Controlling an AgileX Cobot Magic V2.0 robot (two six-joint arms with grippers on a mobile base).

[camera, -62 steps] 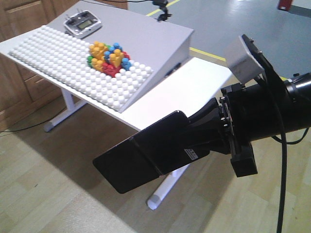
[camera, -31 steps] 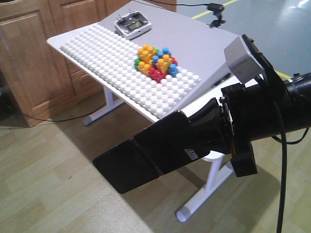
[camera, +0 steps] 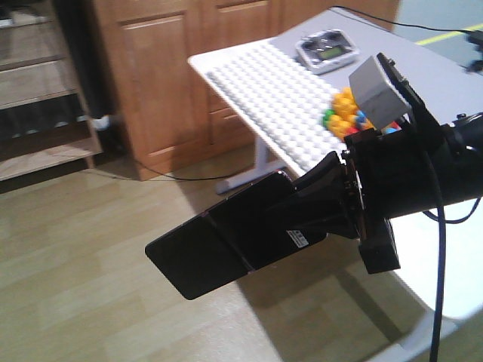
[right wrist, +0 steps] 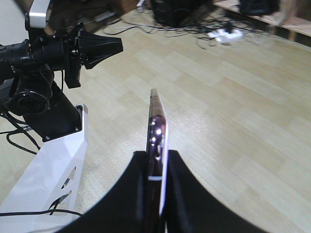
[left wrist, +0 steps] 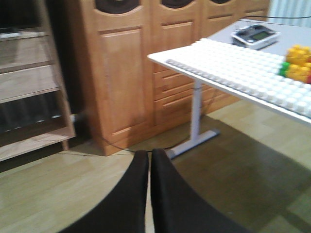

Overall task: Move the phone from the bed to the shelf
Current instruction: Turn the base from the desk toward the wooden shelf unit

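Over at the far left the shelf [camera: 41, 83] is standing with its thick pale planks and open compartments showing. Just beside it a brown wooden cabinet [camera: 170, 83] is filling the back of the room. A thin dark cable [camera: 173, 177] is trailing along the floor [camera: 83, 249] at the cabinet's foot.

In the middle the phone [camera: 200, 256] is hanging in the air above that floor, well apart from the shelf. Its glossy black face is tilting and a line is crossing its middle. The right gripper [camera: 290, 215] is reaching in from the right and clamping the phone's near end. Through the right wrist camera the phone is showing edge-on, pinkish rim up, pinched between the two black fingers [right wrist: 138, 187].

The left gripper [left wrist: 149, 153] is pointing toward the cabinet and a white table leg [left wrist: 196, 114]. Its fingers are pressing together with only a hairline slit between them, closed on themselves.

Further right, behind the right arm, a white studded board [camera: 256, 83] is sloping above the tabletop [camera: 460, 249]. A silver handset [camera: 326, 51] with a small screen is lying just behind it, and the board is carrying a cluster of yellow, blue, red and green blocks [camera: 341, 117]. A grey box [camera: 373, 87] is sitting on top of the right wrist, partly covering those blocks.
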